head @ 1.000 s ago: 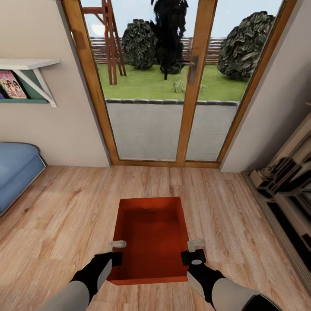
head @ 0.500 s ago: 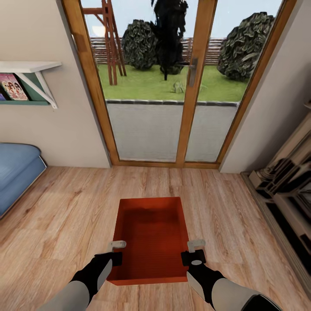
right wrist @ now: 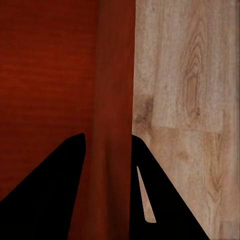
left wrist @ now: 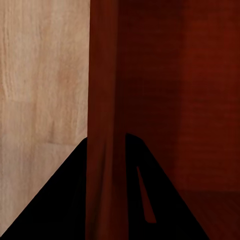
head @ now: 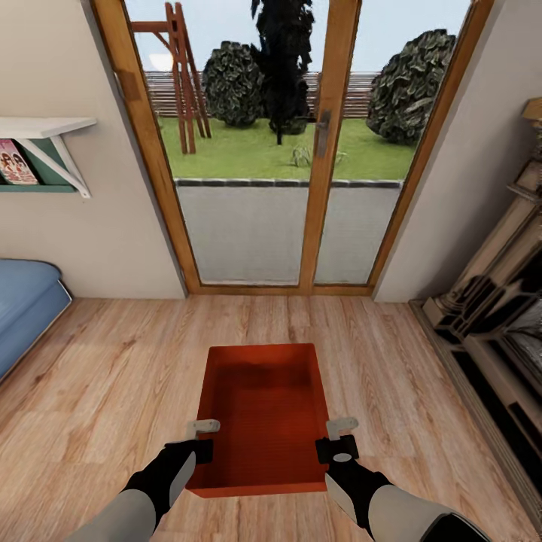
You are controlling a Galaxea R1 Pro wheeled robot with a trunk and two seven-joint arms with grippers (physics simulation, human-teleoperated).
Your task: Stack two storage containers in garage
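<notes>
While both jaws pinched the bin's (head: 265, 410) long side walls, left gripper (head: 202, 438) and right gripper (head: 340, 436), its long axis pointed toward the glass doors (head: 263, 150).

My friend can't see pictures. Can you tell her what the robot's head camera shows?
An orange-red storage bin is held over a light wood floor, with the left gripper on one side wall and the right gripper on the other. Ahead stand glass doors with wooden frames, looking onto a green garden. A blue couch is at the left edge.
</notes>
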